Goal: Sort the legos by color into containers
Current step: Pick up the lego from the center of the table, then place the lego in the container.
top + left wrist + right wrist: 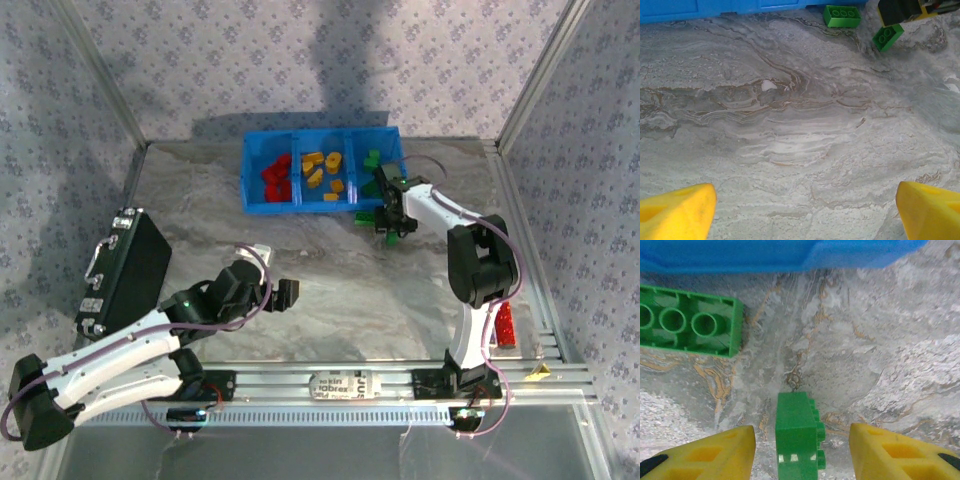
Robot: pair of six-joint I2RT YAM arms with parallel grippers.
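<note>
Blue plastic makes up the bin (247,175), which sits at the far side of the table (330,300) and is split into three compartments. We see red bricks (276,178) in the left one, orange-yellow bricks (322,168) in the middle one and green bricks (374,158) in the right one. Two more green pieces lie on the table just in front of the bin's right end. One is a long brick (687,320) lying underside up near the bin wall. The other is a smaller brick (796,415) on its side, its studs facing right in the right wrist view.

We find the table top grey and marbled, with a black case (125,270) at its left edge and a thin red strip (505,323) near its right edge. Pale patterned cloth lines the walls (300,60).

The right arm reaches forward and bends left toward the bin's right corner. The right gripper (801,435) straddles the smaller brick with its fingers spread, a gap showing on each side. The left arm lies low across the near left, and the left gripper (805,210) stands wide over bare table, holding nothing.
</note>
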